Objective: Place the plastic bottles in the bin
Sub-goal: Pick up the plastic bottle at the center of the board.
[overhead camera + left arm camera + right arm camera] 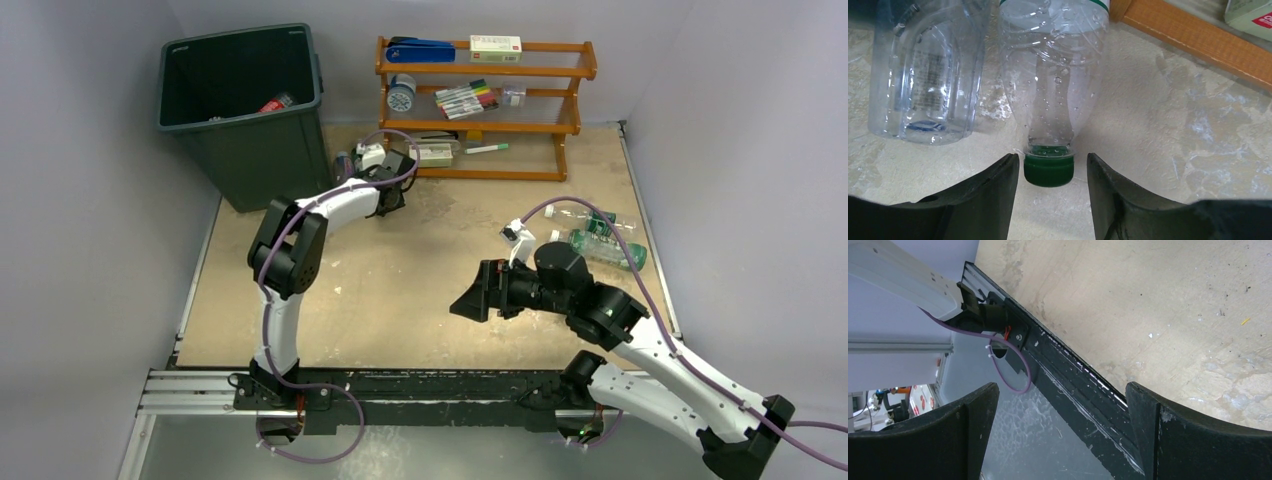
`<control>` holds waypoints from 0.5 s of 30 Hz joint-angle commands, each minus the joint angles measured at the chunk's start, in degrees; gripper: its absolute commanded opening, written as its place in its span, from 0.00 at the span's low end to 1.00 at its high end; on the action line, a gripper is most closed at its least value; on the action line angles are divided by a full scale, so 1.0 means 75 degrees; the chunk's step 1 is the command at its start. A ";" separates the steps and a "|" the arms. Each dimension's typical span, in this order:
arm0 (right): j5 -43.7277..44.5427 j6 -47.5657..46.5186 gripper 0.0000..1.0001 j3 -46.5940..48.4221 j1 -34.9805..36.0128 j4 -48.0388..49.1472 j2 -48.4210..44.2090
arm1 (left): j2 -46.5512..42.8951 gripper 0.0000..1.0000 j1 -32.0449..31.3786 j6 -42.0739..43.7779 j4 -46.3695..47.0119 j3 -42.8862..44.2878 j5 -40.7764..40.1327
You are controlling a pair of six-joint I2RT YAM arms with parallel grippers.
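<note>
The dark green-grey bin (240, 150) stands at the far left with a red-labelled bottle (277, 102) inside. My left gripper (393, 190) is low by the rack's foot. In the left wrist view it (1053, 159) is open, its fingers either side of the green cap (1048, 171) of a clear bottle (1053, 75) lying on the table, not touching it. A second clear bottle (923, 70) lies beside it on the left. Two green-labelled bottles (603, 240) lie at the right edge. My right gripper (470, 300) (1062, 387) is open and empty above the table's middle.
The orange wooden rack (485, 70) stands at the back with marker pens (468, 98) and small boxes; its lower rail (1198, 40) runs just right of the green-capped bottle. The table's black front rail (1073, 375) shows below my right gripper.
</note>
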 commanded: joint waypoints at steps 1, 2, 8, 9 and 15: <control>0.0078 -0.0102 0.99 0.0136 0.0039 -0.0038 -0.0095 | 0.0059 0.51 0.0167 0.0092 0.0262 0.0344 -0.0098; 0.0076 -0.0105 0.99 0.0118 0.0039 -0.0033 -0.0095 | 0.0065 0.50 0.0191 0.0103 0.0300 0.0338 -0.0061; 0.0052 -0.0101 0.99 0.0062 0.0039 0.0031 -0.0038 | 0.0214 0.46 0.0289 0.0273 0.0493 0.0441 0.0158; 0.0052 -0.0098 0.99 0.0063 0.0039 0.0036 -0.0021 | 0.0246 0.44 0.0301 0.0289 0.0484 0.0448 0.0174; 0.0041 -0.0107 0.99 0.0003 0.0039 0.0135 0.0052 | 0.0257 0.30 0.0313 0.0407 0.0456 0.0431 0.0290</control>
